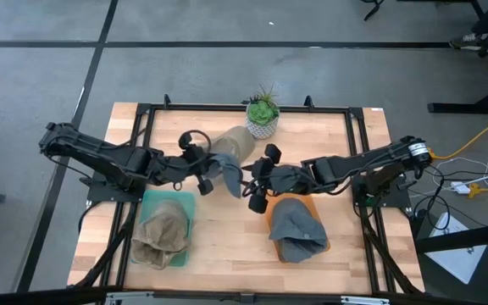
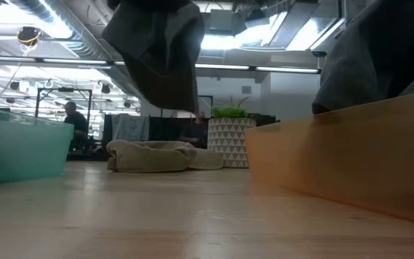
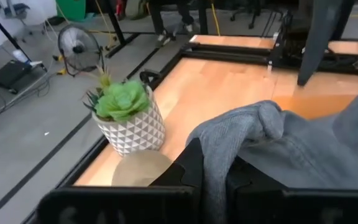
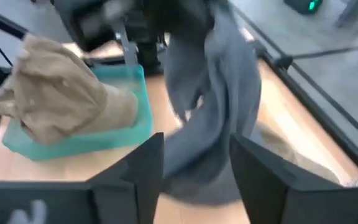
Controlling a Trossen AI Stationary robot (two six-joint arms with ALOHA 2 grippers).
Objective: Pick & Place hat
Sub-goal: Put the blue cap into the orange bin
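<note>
A grey-blue hat (image 1: pixel 224 169) hangs in the air over the middle of the table, with my left gripper (image 1: pixel 206 178) shut on it. In the low view the hat (image 2: pixel 164 50) hangs well clear of the tabletop. My right gripper (image 1: pixel 254 188) is open just to the hat's right. In the right wrist view its fingers (image 4: pixel 143 171) stand on either side of the hat's hanging lower part (image 4: pixel 197 149). I cannot tell whether they touch it. My left gripper pinches a thin bit of the hat's cloth (image 3: pixel 219 155) between its two fingers. The fingers come from the table's left, slanting slightly down. The hat hangs slack below and beyond the fingers, clear of the table.
A teal tray (image 1: pixel 185 202) at the near left holds a tan hat (image 1: pixel 161 237). An orange tray (image 1: pixel 322 246) at the near right holds a grey hat (image 1: pixel 299 229). Another tan hat (image 1: pixel 237 142) lies on the table by a potted plant (image 1: pixel 263 114) at the far edge.
</note>
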